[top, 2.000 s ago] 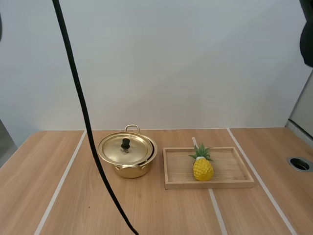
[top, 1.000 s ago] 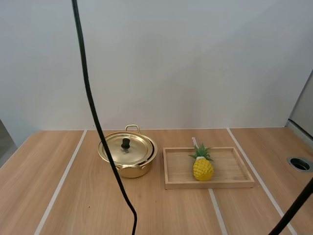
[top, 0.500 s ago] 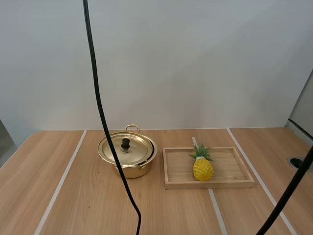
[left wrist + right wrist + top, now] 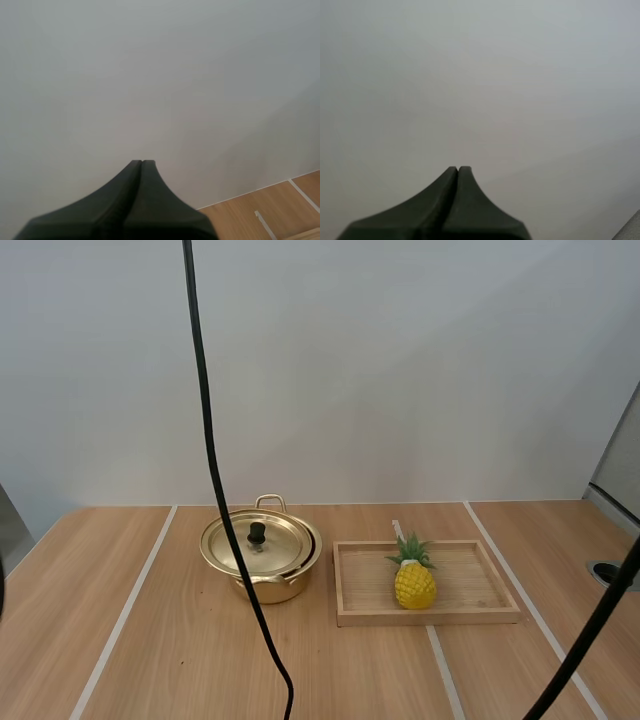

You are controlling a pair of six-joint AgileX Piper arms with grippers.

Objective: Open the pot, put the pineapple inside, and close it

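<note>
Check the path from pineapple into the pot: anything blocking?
Yes: the lid sits on the pot and shuts it. The pineapple stands upright in the tray beside the pot, so it has to be lifted over the tray's low wall. Nothing visible lies between tray and pot.

Looks like a robotics lab bench: a white-striped wooden table (image 4: 60, 590) against a plain grey wall (image 4: 400, 370)
</note>
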